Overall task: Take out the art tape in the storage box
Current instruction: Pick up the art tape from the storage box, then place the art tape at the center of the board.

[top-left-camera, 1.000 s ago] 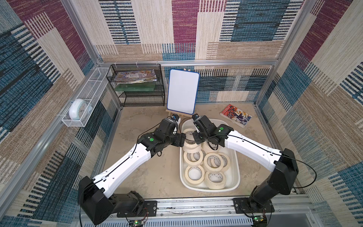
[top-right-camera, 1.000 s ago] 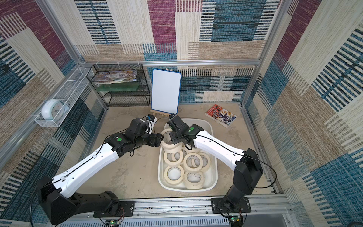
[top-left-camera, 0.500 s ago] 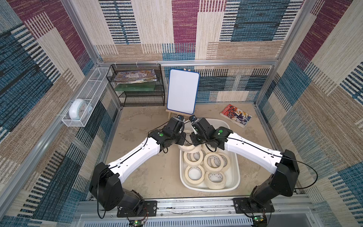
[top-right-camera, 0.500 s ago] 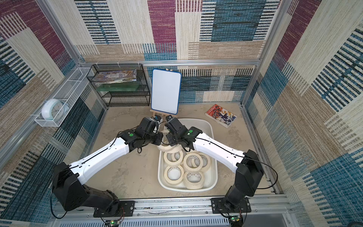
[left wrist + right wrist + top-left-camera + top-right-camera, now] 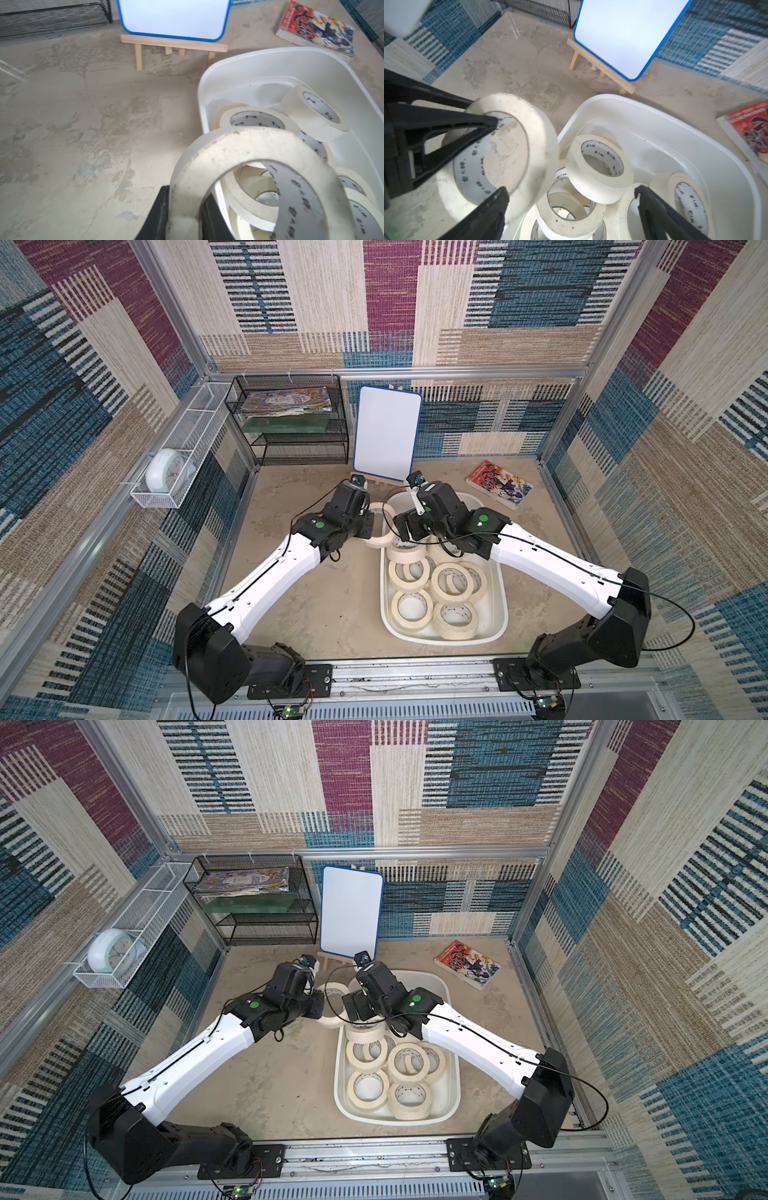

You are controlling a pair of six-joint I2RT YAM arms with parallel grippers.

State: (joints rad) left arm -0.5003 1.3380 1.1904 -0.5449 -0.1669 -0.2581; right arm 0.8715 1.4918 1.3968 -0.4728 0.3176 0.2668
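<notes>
Since an art tape roll (image 5: 228, 149) is a light, stiff ring with a smooth and probably slippery outer face, its wall looks like the best place to pinch, one finger inside the white core and one outside; the left jaws are clamped on one roll in just this way, holding it tilted at the rim of the storage box (image 5: 270, 50) on the left arm's (image 5: 266, 572) side, mostly over the desk (image 5: 316, 605); the right jaws stand wide apart just beside that roll, holding nothing; the other rolls (image 5: 451, 583) lie piled in the box, some leaning, likely to shift if nudged.
</notes>
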